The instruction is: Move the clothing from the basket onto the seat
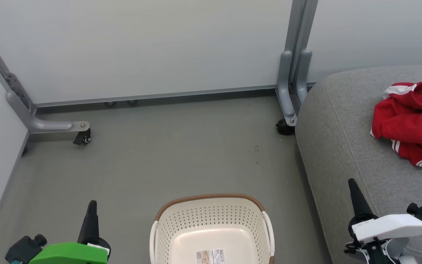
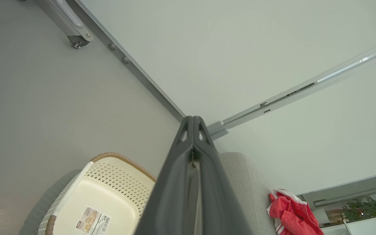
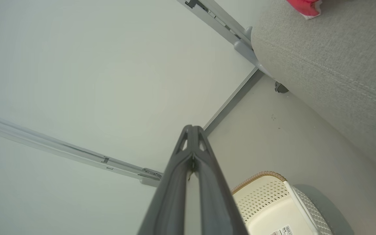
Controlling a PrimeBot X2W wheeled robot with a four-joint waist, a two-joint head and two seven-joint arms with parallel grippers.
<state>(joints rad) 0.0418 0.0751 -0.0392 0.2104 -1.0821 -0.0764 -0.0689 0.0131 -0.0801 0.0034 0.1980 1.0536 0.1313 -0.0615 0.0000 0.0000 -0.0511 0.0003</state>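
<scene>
left tool (image 1: 92, 204) and right tool (image 1: 351, 183) are pressed together, empty; the soft, light clothing (image 1: 410, 121) on the seat (image 1: 343, 146) looks graspable at any fold.

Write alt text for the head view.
Red clothing lies heaped on the grey seat at right; the cream basket on the floor, bottom centre, shows no garments inside. The left gripper and right gripper are shut, holding nothing.

grey floor (image 1: 167, 157), wheeled partitions (image 1: 152, 47), perhaps a plant (image 2: 362, 206)
</scene>
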